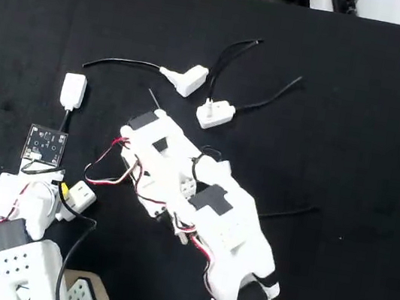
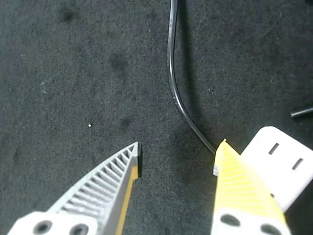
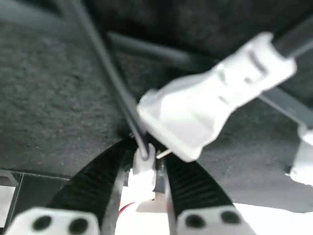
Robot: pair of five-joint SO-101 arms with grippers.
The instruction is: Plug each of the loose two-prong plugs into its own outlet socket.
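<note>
Your left gripper [image 2: 176, 156], fingers released, hangs just beside empty outlet socket [image 2: 279, 157]. Your right gripper [image 3: 144, 152], fingers closing on white end of black cord [image 3: 117, 98]. Plug [image 1: 187, 79], second plug [image 1: 215, 113] loose on tabletop [image 1: 359, 107]: apparently nothing plugged yet.

no readable text, labels, numbers

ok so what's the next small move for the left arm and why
Probably a short sideways shift of the left gripper toward the white socket block, then close. Its jaws stand open over bare black table, and the block lies outside the yellow finger, not between the two fingers. Holding the block likely has to come before anything can be plugged in.
</note>
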